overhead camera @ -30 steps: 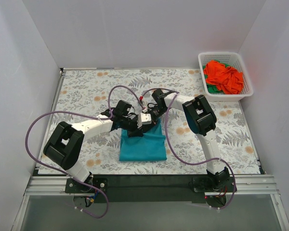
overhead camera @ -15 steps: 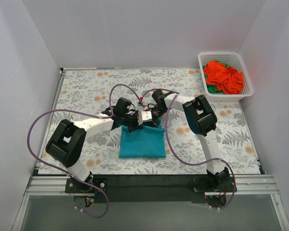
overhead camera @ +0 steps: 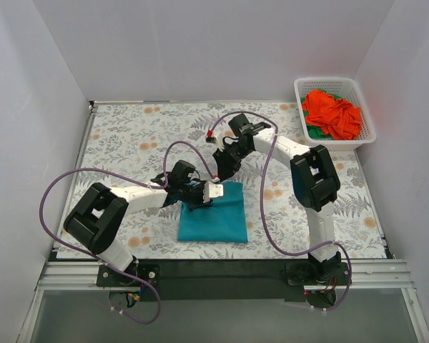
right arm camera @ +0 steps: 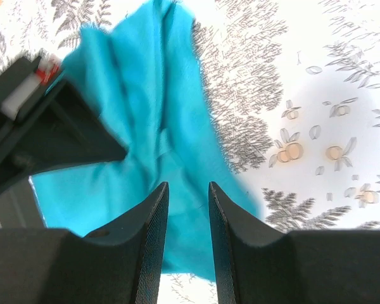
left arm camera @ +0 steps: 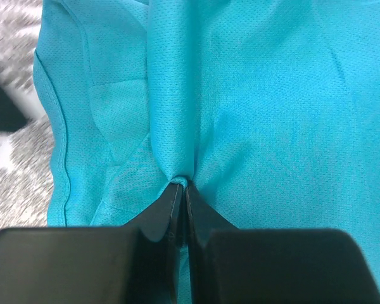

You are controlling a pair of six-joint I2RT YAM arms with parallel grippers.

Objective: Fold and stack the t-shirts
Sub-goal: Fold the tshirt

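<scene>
Left gripper (left arm camera: pixel 180 185): fingers together, clamped on a raised ridge of the teal t-shirt (overhead camera: pixel 213 218), near the middle of its width, a little in from the far edge. The shirt lies as a folded rectangle on the patterned table (overhead camera: pixel 121 136), centre, near my bases.

Judgement: this fold looks nearly set. To finish it well I should lower the pinched ridge flat before letting go, so the layers beneath neither drag nor bunch, then smooth outward.

Right gripper (right arm camera: pixel 187 190): fingers apart with nothing between them, hanging above the shirt's far right corner and not touching it.

Far right: the orange-red t-shirt (overhead camera: pixel 332 113) is heaped in the white basket (overhead camera: pixel 299 87), with the green t-shirt (overhead camera: pixel 313 132) showing under it. Neither is folded yet.

Versus a second ago: the right gripper was down near the shirt's far edge beside the left one; it has let go and risen toward the far side. Left grip unchanged
</scene>
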